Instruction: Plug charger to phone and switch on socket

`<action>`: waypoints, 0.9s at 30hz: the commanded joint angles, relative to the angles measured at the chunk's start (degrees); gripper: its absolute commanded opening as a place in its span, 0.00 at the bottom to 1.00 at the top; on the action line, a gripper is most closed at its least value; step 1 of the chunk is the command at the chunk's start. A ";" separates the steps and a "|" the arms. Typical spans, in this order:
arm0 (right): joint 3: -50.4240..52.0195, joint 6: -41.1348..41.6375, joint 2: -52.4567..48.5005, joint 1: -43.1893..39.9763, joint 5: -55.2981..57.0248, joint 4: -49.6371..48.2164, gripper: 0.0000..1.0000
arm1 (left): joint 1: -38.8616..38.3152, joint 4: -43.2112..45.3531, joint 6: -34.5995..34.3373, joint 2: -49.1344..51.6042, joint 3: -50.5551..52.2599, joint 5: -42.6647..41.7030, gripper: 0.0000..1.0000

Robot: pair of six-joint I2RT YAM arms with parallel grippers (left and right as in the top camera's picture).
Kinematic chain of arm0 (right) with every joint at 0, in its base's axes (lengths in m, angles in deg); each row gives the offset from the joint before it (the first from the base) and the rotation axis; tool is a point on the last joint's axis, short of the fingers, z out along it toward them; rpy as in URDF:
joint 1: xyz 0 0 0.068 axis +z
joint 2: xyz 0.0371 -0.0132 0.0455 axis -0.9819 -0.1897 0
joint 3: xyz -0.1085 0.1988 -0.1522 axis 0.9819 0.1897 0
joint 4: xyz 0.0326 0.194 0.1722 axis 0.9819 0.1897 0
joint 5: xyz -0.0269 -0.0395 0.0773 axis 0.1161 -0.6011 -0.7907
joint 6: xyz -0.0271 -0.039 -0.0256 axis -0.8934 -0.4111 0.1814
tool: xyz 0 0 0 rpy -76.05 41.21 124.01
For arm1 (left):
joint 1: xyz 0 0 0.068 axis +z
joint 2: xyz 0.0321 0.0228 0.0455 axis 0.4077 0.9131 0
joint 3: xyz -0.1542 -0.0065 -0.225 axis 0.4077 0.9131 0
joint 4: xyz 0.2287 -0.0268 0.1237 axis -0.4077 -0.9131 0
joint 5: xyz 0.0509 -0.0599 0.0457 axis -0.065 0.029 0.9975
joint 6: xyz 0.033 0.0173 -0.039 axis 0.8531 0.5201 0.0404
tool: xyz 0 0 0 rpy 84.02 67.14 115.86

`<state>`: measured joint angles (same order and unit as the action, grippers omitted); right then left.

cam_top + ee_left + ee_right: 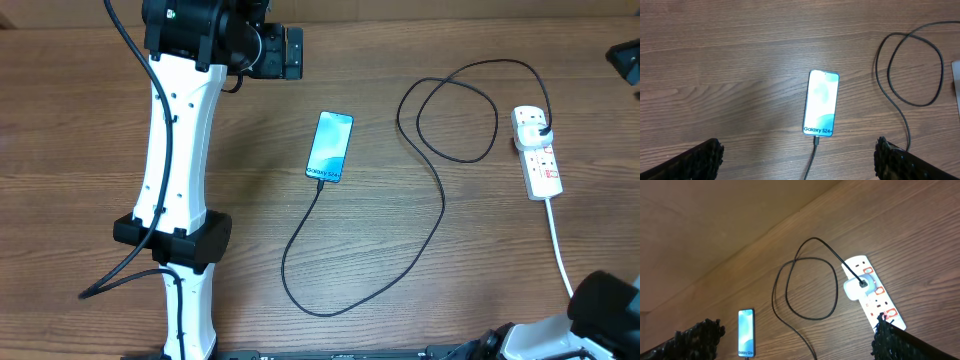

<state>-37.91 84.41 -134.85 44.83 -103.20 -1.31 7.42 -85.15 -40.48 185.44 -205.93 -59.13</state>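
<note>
The phone (pixel 330 147) lies flat mid-table with its screen lit cyan. It also shows in the left wrist view (pixel 820 103) and the right wrist view (pixel 746 332). The charger cable (pixel 440 215) has its connector tip in the phone's bottom edge (pixel 815 141). The cable loops across the table to a plug (pixel 859 286) seated in the white socket strip (pixel 540 165). The strip's red switch marks (pixel 888 314) are visible, but I cannot tell their position. My left gripper (pixel 797 157) is open and empty above the table, near the phone. My right gripper (pixel 795 342) is open and empty, raised well above the table.
The strip's thick white cord (pixel 560 250) runs toward the front right edge. The left arm's white body (pixel 175 180) stretches over the left part of the table. A dark object (pixel 626 60) sits at the far right edge. The cable's slack loop (pixel 455 110) lies left of the strip.
</note>
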 commanded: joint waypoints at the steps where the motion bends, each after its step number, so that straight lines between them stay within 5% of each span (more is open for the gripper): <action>1: 0.20 0.02 0.22 0.13 -0.07 0.04 1.00 | 0.11 -0.11 1.09 0.17 -0.13 0.81 1.00; 27: 0.20 0.02 0.22 0.13 -0.09 0.04 1.00 | 0.22 -0.11 1.11 0.22 -0.13 1.70 1.00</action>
<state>-37.87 84.43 -135.12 44.83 -103.20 -1.26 7.42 -85.15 -40.48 185.44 -205.93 -59.02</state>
